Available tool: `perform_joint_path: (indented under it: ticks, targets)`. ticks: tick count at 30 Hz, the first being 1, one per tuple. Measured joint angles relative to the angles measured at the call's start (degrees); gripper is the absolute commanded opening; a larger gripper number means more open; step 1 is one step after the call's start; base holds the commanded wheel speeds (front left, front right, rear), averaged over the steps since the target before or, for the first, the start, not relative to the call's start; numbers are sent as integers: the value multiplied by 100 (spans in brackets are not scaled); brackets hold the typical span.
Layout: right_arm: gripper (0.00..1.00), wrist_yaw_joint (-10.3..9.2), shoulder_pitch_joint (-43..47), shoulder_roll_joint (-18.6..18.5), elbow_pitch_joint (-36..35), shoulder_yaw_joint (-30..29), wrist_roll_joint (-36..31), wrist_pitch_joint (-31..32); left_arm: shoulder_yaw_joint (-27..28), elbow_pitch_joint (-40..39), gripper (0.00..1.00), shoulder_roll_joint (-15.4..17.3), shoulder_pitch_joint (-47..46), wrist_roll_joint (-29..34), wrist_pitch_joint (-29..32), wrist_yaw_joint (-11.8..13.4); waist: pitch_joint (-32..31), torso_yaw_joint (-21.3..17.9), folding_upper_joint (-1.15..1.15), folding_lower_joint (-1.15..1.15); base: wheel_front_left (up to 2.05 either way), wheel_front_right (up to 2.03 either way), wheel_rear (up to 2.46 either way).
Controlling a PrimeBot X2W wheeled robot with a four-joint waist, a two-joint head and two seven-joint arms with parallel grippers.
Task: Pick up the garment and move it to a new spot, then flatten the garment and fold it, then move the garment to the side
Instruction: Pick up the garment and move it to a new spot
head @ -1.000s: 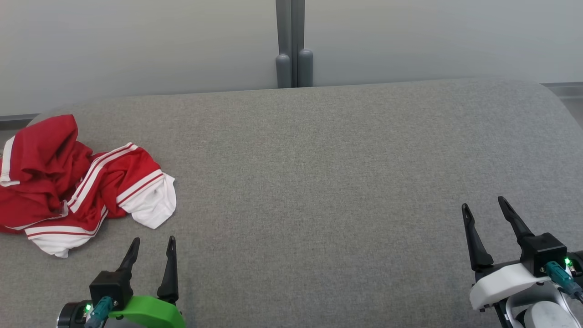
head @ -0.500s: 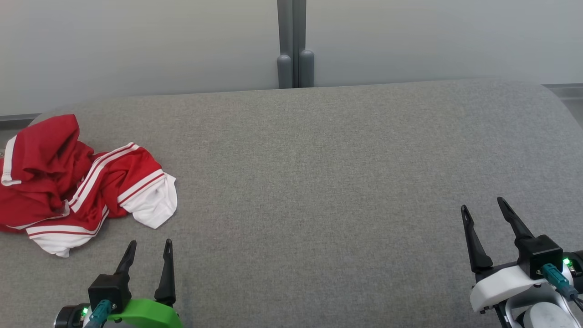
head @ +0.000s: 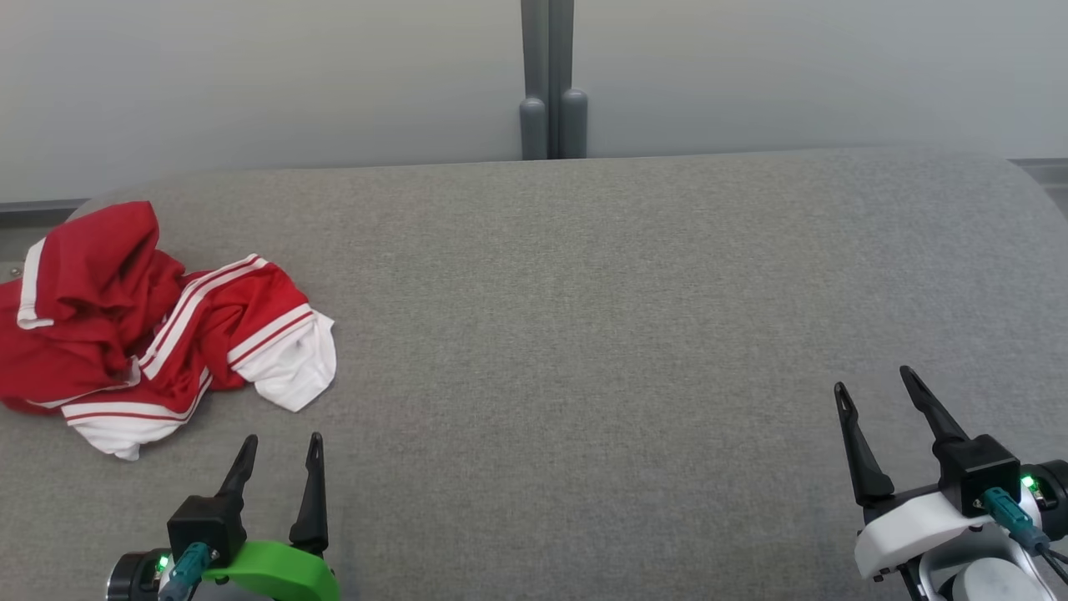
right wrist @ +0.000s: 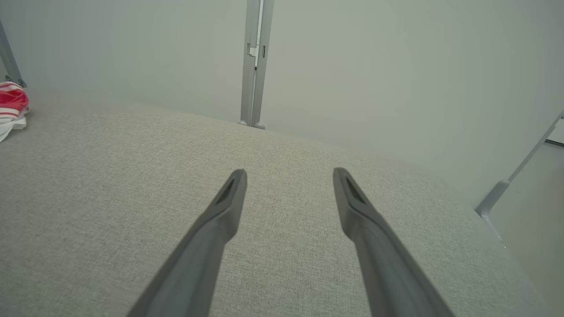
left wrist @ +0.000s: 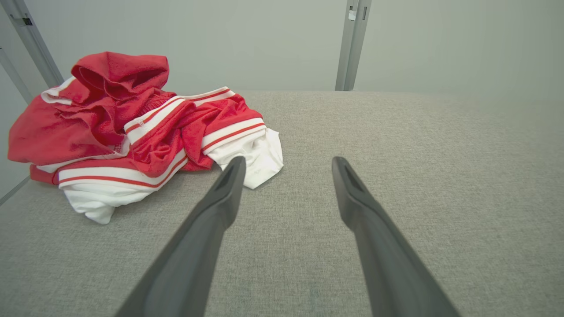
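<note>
**Both tools open, garment not yet touched**

Only your head view had shifted since the earlier frame. It turned a little, so the garment (head: 167,325) and the grey post (head: 551,83) sat slightly more to the right in the picture. The garment kept the same crumpled shape and did not move on the desk (head: 584,334).

Your left tool (head: 283,436) was open and empty. Its fingers pointed toward the near white hem of the garment, close but not touching. I judged that it stood there ready for the first pick, because the garment was on its side. Your right tool (head: 872,377) was also open and empty, well apart from the cloth, over the bare right part of the desk. Probably it waited for the flattening.

The garment, red with white stripes and white edges, lay in a heap at the far left of the desk, near the edge. The desk was covered with grey woven fabric, and its middle offered much free place for the new spot. Behind it stood a plain pale wall (head: 250,83), divided by the post.
</note>
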Motion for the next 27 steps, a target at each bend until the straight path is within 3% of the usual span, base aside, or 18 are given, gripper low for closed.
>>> perform_joint_path:
  ticks: [7,20,27]
  targets:
    - [100,0,26,15,-3,80,45,-2,-43,-35,100,-35,-109,-36,-8,-7,-1,463,0,0,0,0,0]
    - [100,1,-218,131,84,448,45,-4,310,-73,100,18,98,-57,-9,-10,-30,1886,0,0,0,0,0]
    - [100,1,-214,115,125,516,64,-4,399,-133,100,-3,145,-93,-9,-10,-58,2361,0,0,0,0,0]
